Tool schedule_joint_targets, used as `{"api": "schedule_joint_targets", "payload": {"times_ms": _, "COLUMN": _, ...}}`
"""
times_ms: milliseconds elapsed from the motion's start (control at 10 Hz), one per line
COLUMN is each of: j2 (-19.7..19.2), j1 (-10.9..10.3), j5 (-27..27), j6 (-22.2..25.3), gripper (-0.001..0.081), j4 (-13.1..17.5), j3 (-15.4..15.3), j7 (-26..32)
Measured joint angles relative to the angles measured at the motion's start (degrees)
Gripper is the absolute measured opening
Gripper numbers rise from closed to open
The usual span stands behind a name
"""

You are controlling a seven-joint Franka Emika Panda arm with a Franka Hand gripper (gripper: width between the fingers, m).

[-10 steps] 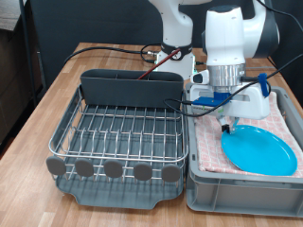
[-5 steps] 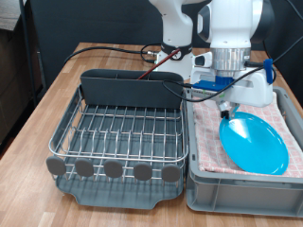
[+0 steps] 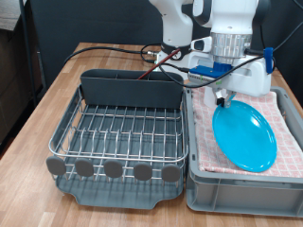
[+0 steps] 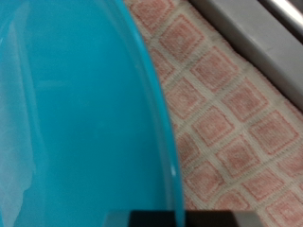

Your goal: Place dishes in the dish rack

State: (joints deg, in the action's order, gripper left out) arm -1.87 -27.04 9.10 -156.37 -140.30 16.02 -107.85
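Observation:
The round light-blue plate [image 3: 244,138] stands tilted on edge in the grey bin, its lower rim still on the pink checkered cloth. My gripper [image 3: 224,99] is shut on the plate's upper rim, on the side nearest the rack. In the wrist view the plate [image 4: 76,123] fills most of the picture, with the checkered cloth [image 4: 237,123] beneath it; the dark fingertips just show along the bottom edge. The dish rack [image 3: 118,130], silver wire on a dark grey tray, stands at the exterior view's left with nothing in it. Its long dark caddy [image 3: 131,89] runs along its far side. The wooden spoon and the white mug are not clearly visible.
The grey bin [image 3: 237,182] with the pink checkered cloth [image 3: 284,113] sits right beside the rack, at the exterior view's right. Cables [image 3: 156,55] lie on the wooden table [image 3: 57,95] behind the rack, by the robot's base.
My gripper has risen with the plate. The plate has gone from lying nearly flat on the cloth to tilted steeply on edge, shifted slightly towards the rack.

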Motion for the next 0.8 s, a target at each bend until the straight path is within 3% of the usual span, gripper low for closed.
{"api": "schedule_joint_targets", "payload": {"times_ms": 500, "j2": 7.1, "j1": 0.0, "j5": 6.7, "j6": 16.6, "gripper": 0.0019, "j4": 3.1, "j3": -1.0, "j7": -5.0}}
{"api": "schedule_joint_targets", "payload": {"times_ms": 800, "j2": 9.8, "j1": 0.0, "j5": 7.1, "j6": 30.8, "gripper": 0.0019, "j4": 8.1, "j3": -2.0, "j7": -4.7}}
